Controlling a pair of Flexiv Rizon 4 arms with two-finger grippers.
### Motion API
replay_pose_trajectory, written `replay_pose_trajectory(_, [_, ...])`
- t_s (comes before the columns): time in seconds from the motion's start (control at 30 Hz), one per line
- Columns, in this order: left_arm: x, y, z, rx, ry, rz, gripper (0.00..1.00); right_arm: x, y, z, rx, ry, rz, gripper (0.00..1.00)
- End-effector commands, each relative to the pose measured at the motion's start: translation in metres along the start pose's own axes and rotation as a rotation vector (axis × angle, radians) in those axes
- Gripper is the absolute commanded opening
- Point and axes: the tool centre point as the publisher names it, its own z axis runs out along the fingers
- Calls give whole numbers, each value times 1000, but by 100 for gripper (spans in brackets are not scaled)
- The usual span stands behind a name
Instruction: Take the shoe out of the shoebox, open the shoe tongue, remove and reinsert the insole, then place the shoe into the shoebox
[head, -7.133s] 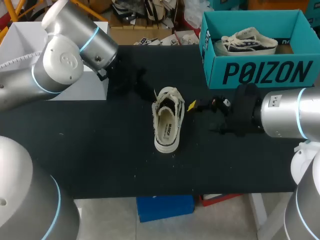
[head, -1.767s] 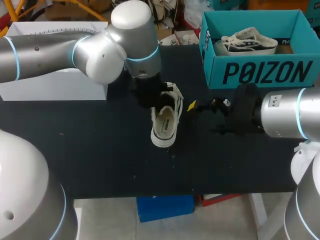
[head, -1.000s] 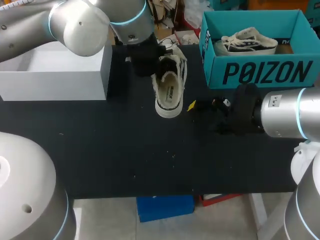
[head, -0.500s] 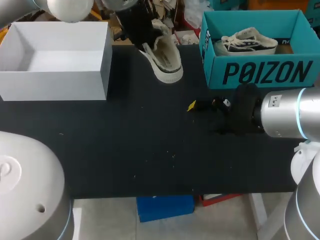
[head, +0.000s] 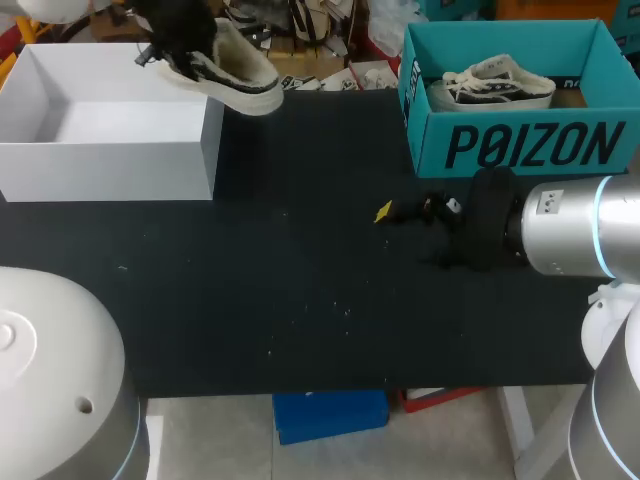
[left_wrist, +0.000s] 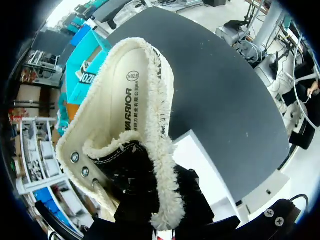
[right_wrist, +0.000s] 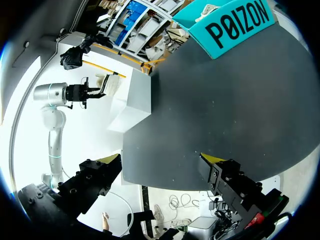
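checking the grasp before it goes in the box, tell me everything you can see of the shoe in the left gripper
The shoe is a low sneaker with a cream sole, a black upper and cream fleecy lining around the opening. Metal eyelets and a printed cream insole show. It hangs tilted, clear of the table, above the right far corner of the white box. Only the left gripper touches it, clamped near the eyelets.
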Motion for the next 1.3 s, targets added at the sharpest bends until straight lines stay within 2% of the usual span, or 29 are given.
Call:
replay_pose_trajectory(0.03, [42, 39, -8, -150, -59, -714, 0, -2, 1, -4, 7, 5, -1, 100])
replay_pose_trajectory(0.13, [56, 62, -8, -186, -59, -771, 0, -2, 1, -4, 7, 5, -1, 100])
replay_pose_trajectory(0.2, [66, 73, -7, -200, -47, -797, 0, -2, 1, -4, 7, 5, -1, 100])
replay_pose_trajectory(0.37, [85, 97, -4, -294, -22, -815, 0, -2, 1, -4, 7, 5, -1, 100])
replay_pose_trajectory(0.6, [102, 124, 4, -334, -6, -853, 0, -2, 1, -4, 7, 5, -1, 100])
replay_pose_trajectory(0.83, [103, 143, 15, -347, 11, -849, 0, -2, 1, -4, 7, 5, -1, 100])
replay_pose_trajectory(1.13, [92, 151, 42, -284, 42, -752, 0, -2, 1, -4, 7, 5, -1, 100])
replay_pose_trajectory(1.3, [88, 157, 49, -271, 51, -696, 0, -2, 1, -4, 7, 5, -1, 100])
